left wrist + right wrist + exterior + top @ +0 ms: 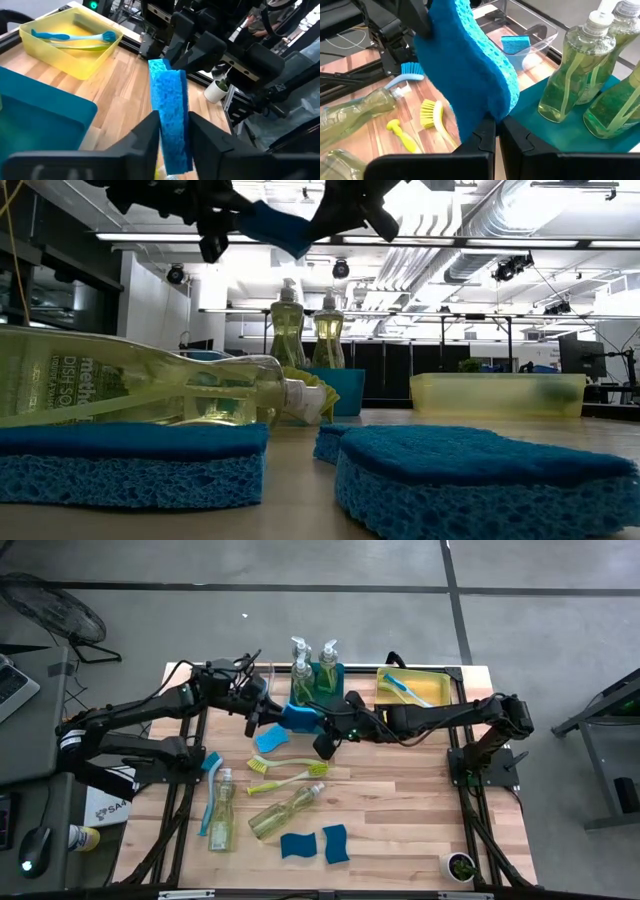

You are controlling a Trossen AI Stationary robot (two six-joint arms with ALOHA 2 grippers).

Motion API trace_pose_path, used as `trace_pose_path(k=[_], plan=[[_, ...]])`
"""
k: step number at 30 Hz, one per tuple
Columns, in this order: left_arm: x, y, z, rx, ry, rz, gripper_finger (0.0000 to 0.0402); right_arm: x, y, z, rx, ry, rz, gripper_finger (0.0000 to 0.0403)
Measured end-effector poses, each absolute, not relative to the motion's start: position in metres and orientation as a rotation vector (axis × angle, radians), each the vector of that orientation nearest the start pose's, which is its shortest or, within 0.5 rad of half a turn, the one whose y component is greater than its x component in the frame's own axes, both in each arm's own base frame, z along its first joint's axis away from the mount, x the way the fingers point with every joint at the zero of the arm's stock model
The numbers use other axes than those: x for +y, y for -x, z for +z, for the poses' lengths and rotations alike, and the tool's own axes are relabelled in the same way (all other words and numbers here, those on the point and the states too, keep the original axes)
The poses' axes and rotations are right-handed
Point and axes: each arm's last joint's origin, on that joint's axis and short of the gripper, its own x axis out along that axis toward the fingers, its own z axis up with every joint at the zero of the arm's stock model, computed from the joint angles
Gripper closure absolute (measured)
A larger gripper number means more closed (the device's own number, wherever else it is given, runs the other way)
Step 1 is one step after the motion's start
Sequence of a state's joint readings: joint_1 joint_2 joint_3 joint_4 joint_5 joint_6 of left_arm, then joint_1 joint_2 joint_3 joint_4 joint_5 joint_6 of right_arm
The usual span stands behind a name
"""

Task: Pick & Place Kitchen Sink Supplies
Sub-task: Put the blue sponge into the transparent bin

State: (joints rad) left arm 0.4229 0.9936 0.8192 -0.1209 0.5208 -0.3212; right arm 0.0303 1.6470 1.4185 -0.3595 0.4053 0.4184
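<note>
A blue wavy-edged sponge [298,718] hangs in the air over the table's far middle, between my two grippers. My left gripper [268,718] is shut on its left end and my right gripper [322,730] is shut on its right end. Three soap bottles [313,668] stand upright in the teal bin [335,690]. Two more soap bottles [222,812] [285,810] lie on their sides on the table. Near them lie lime-green brushes [285,772], a blue brush [210,780] and two blue sponges [315,844]. My left gripper pinches the sponge's two broad faces [172,142] between its fingers [145,142], at the end nearest that arm. The fingers come about level from the table's left. The sponge stands on edge, clear of the table. My right gripper pinches the sponge's opposite end [487,107] between its closed fingers [482,137]. It comes from the table's right, slanting down. The sponge reaches away from the fingers toward the left arm, lifted clear.
A yellow bin [440,680] at the far right holds a blue brush [70,36]. A clear bin [535,35] at the far left holds a blue sponge [515,44]. A small white pot [458,865] stands at the near right corner.
</note>
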Motion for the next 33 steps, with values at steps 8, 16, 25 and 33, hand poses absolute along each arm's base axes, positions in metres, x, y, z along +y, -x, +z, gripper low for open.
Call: trace_pose_path(k=[8, 16, 25, 33], plan=[[0.076, -0.203, 0.314, 0.279, 0.456, -0.056, 0.0392, -0.001, -0.371, 0.318, 0.494, -0.278, -0.454, 0.0403], [0.076, -0.203, 0.314, 0.279, 0.456, -0.056, 0.0395, -0.001, -0.371, 0.318, 0.499, -0.278, -0.436, 0.0371], [0.076, -0.203, 0.314, 0.277, 0.459, -0.036, 0.0399, -0.005, -0.367, 0.324, 0.498, -0.382, -0.357, 0.0237], [0.079, -0.194, 0.314, 0.293, 0.482, 0.069, 0.0400, -0.010, -0.343, 0.348, 0.477, -0.403, -0.370, 0.0147]])
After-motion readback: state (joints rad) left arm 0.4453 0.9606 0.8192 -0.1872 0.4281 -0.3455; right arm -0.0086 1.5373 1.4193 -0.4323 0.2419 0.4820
